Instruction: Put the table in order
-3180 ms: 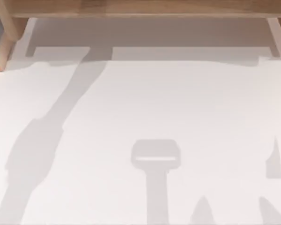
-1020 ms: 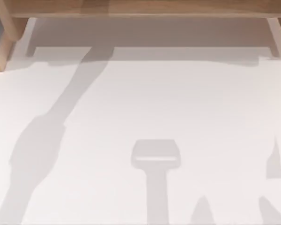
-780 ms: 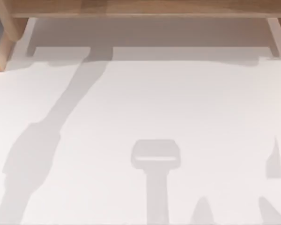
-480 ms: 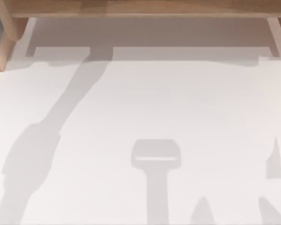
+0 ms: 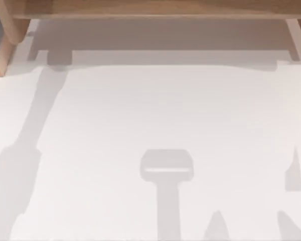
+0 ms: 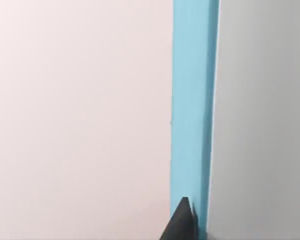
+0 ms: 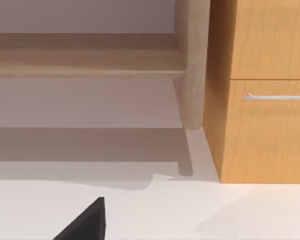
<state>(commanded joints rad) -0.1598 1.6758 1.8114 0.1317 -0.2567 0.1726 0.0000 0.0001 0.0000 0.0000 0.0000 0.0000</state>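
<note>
1. Table (image 5: 155,115): the white matte tabletop spans nearly the whole top view. Its far edge runs under a light-brown wooden shelf (image 5: 155,9). No loose object lies on the visible surface; it carries arm shadows, one long and slanted at the top view's left, others along the near edge.

2. Left gripper: one dark fingertip (image 6: 182,225) appears in the left wrist view. It sits just beside a light-blue vertical panel (image 6: 192,110), with pale surfaces on either side. Contact between tip and panel cannot be determined. Whether the fingers are open or closed cannot be determined.

3. Right gripper: one dark fingertip (image 7: 87,222) appears in the right wrist view, above the tabletop (image 7: 190,210). It faces the shelf recess and a wooden drawer unit (image 7: 262,90) with a metal handle (image 7: 277,97). The drawer unit stands well apart from the tip. Finger state cannot be determined.

4. Governing relation: judged from the left wrist view, the blue panel's long axis runs away from the left fingertip. The left arm is the nearer one to it. What the panel belongs to is unclear.

5. Task status: judged from the bare tabletop, little remains to be tidied within these views.
</note>
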